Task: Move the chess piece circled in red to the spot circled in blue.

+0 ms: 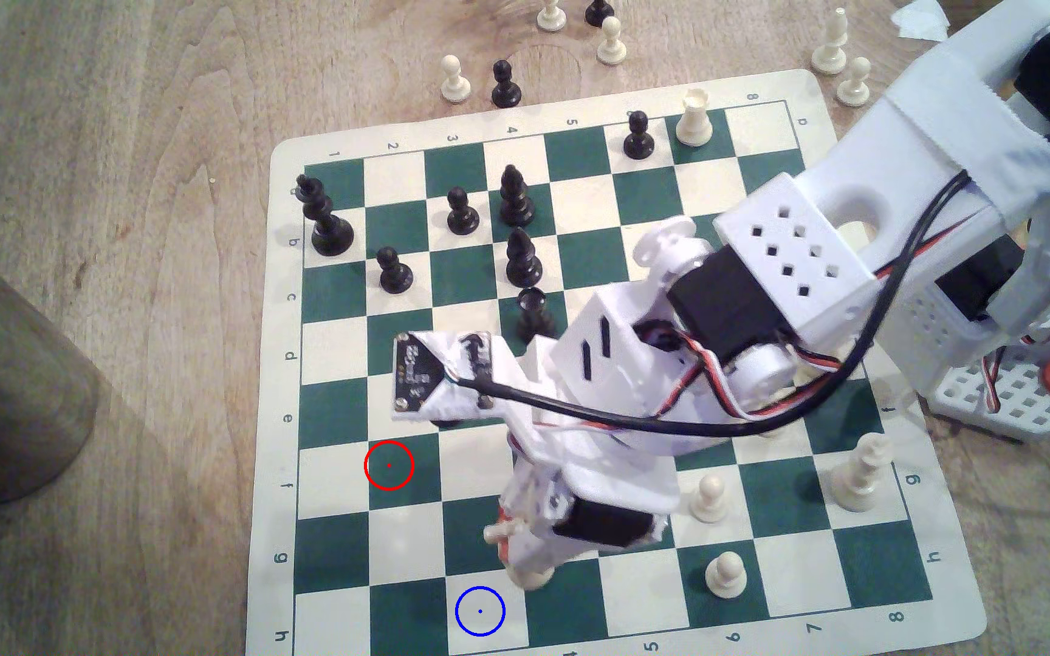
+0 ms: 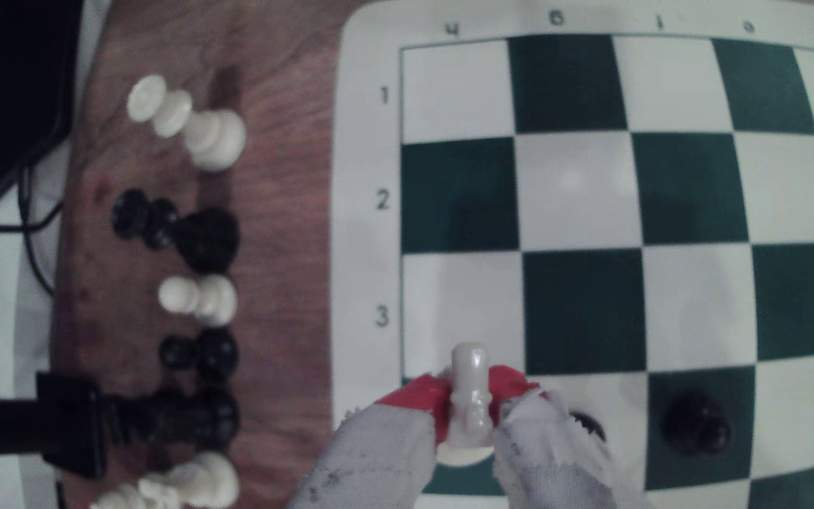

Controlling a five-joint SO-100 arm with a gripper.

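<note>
Exterior view, left to right. Red-circled green square (image 1: pixel 389 465): vacated, pick-up done. The spot (image 1: pixel 479 611): cream square, blue ring, unoccupied. Claw (image 1: pixel 525 571): clamped on the chess piece (image 2: pixel 468 391), carried just beside the spot on its right. Remaining, by judgement: short shift across, lower, release.

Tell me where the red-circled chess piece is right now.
The chess piece is clamped in the gripper, low in the exterior view just up-right of the spot.
</note>
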